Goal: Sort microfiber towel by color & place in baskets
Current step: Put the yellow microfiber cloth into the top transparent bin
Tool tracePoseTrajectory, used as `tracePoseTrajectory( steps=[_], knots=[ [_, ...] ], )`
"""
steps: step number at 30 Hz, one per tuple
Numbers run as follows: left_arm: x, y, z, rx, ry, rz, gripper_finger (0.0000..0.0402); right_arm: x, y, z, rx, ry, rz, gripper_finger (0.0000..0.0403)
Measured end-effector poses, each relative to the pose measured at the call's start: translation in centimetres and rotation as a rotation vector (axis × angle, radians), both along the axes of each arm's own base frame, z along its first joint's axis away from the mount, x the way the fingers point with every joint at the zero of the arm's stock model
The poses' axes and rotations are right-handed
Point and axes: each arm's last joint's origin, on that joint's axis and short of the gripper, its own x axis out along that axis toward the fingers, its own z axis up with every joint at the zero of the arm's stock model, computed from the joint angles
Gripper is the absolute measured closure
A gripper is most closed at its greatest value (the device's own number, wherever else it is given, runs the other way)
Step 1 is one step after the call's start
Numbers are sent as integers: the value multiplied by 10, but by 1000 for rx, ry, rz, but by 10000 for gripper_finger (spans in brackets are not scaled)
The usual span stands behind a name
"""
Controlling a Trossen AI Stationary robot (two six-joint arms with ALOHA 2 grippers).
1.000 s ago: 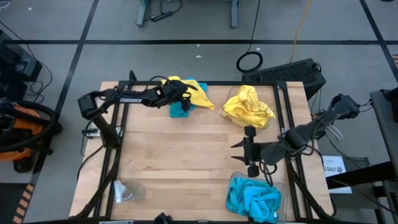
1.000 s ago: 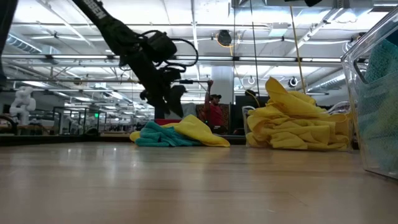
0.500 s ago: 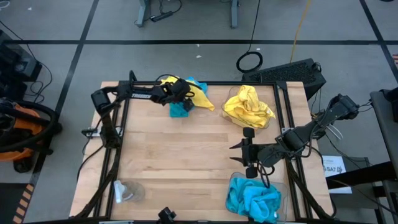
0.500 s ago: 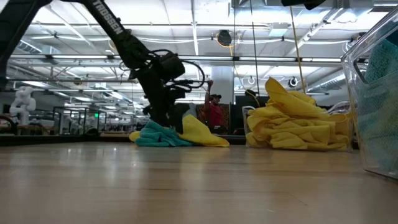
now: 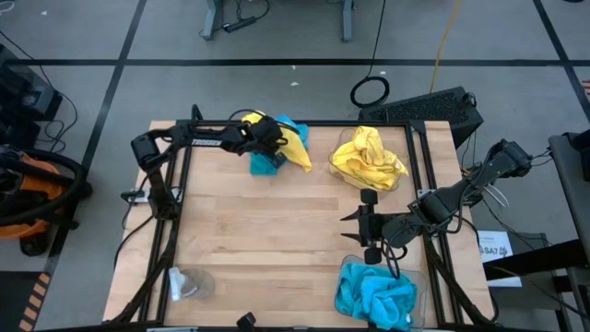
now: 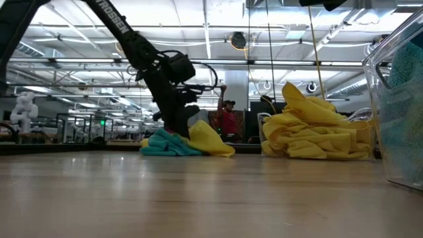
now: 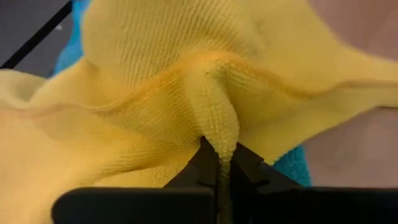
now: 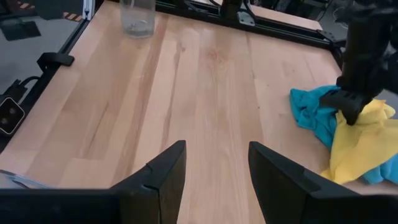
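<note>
At the near left corner of the tabletop (image 5: 258, 231) stands a small clear round glass (image 5: 184, 283), no part of the sorting. Along the far edge, the left tool (image 5: 267, 138) is clenched on a raised fold of the yellow towel (image 5: 297, 148) that lies draped over a turquoise towel (image 5: 267, 162); the wrist view shows the ridge of yellow cloth pinched tight between the two fingers. To their right, the far basket (image 5: 406, 148) holds a heap of yellow towels (image 5: 367, 159), and the near basket (image 5: 419, 277) holds turquoise towels (image 5: 373, 295), so most of the sorting looks done, with this last mixed pair left to split. Between the two baskets hangs the right tool (image 5: 355, 229), released and empty, its fingers apart and pointing across the bare wood. A second ago the left tool was wide open above the pair; it has since dropped onto the yellow towel and shut, and the cloth's trailing corner has drawn in a little toward it. The right arm has barely shifted.
</note>
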Motion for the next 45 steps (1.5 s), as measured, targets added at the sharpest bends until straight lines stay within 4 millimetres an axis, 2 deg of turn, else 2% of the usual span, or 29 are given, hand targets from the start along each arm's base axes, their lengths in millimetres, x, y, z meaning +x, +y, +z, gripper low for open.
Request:
tracePoseTrajectory(
  steps=[5, 13, 20, 23, 28, 34, 40, 45],
  knots=[
    [-2, -17, 25, 18, -22, -49, 390, 0, 0, 0, 5, 0, -3, 236],
    [-14, -52, 84, 87, -128, -123, 397, 0, -1, 0, -10, -3, 0, 236],
    [-26, -82, 121, 139, -215, -189, 398, 9, -4, 9, -79, -97, 33, 230],
    [-27, -97, 128, 148, -236, -238, 398, 13, -5, 16, -151, -160, 53, 208],
    [-24, -121, 133, 155, -255, -328, 398, 24, -13, 23, -222, -240, 47, 147],
    [-17, -143, 137, 168, -307, -408, 398, 46, -27, 12, -270, -223, -14, 91],
    [-11, -163, 145, 213, -378, -502, 398, 73, -46, -6, -305, -199, -94, 79],
    [-8, -182, 160, 238, -424, -577, 398, 90, -63, -13, -315, -225, -160, 86]
  ],
)
